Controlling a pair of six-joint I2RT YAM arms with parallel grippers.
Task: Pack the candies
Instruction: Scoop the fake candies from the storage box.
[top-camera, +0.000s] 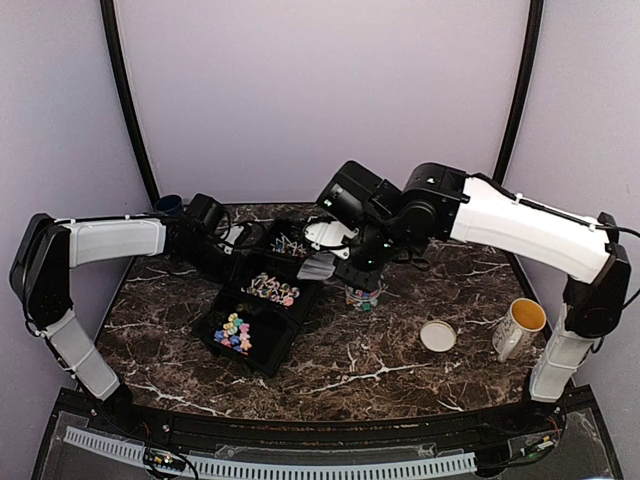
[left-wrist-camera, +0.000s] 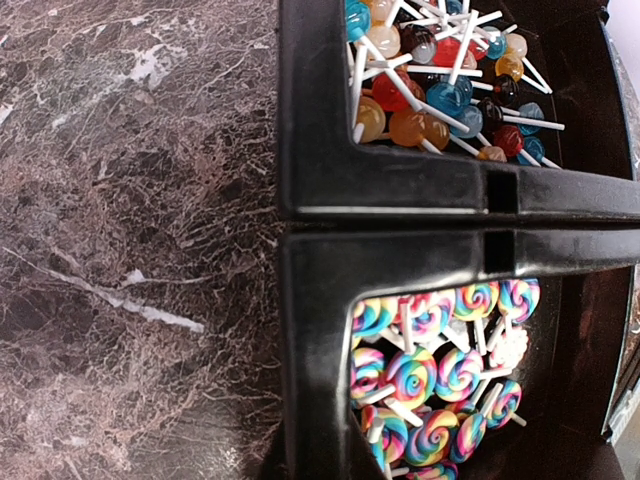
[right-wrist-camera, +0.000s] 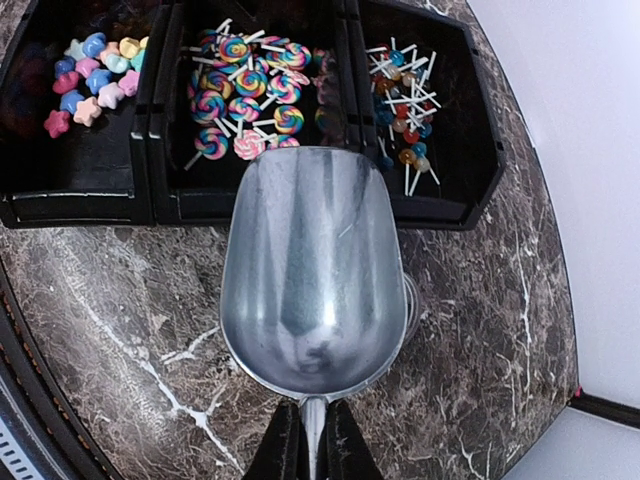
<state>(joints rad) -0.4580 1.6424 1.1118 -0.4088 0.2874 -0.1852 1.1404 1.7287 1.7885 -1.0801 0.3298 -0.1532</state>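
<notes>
Top view looks down from behind the arms; both wrist views closely share the black bins (right-wrist-camera: 80, 205).

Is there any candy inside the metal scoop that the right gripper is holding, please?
No, the metal scoop shows only bare shiny metal in its bowl, while the candies lie in the black bins beyond it.

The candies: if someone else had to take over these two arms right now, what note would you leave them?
Left gripper: shut, beside the black bins; a grip is not visible.
Right gripper: shut on the empty metal scoop, above a small jar.
Candies: star sweets, swirl lollipops and round lollipops in three bins; the jar seems to hold some.
Left to do: more scooping, probably; the tan lid lies off the jar.
</notes>
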